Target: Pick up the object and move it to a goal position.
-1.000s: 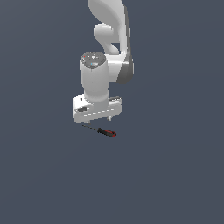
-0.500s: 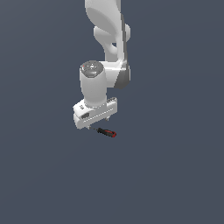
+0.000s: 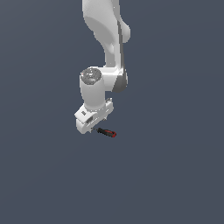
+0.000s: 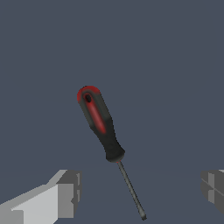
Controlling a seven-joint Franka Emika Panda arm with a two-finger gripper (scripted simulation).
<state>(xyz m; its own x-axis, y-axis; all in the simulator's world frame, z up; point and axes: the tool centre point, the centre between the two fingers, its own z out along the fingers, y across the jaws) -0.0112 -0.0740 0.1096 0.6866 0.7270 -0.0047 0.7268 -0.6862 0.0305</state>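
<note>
The two fingers (image 4: 61,192) of the gripper (image 4: 140,192) stand wide apart, spread open, with nothing between them but the thin dark shaft of the screwdriver (image 4: 103,127); neither finger touches it. In the wrist view one finger shows as a pale grey block on one side of the shaft and the other as a smaller grey block at the far edge of the picture, well apart from the shaft. The shaft's tip lies between the fingers, about midway, while the black handle with its red end and red stripe reaches away from the fingers, out beyond their span. The screwdriver lies flat on the plain dark grey floor (image 4: 175,65), tilted slightly off the line that would run straight between the fingers. In the exterior view the gripper (image 3: 89,127) hangs from the white arm (image 3: 107,39) with its body low over the floor, and the screwdriver (image 3: 107,132) sticks out from under it toward the exterior view's right, red end farthest from the gripper.
</note>
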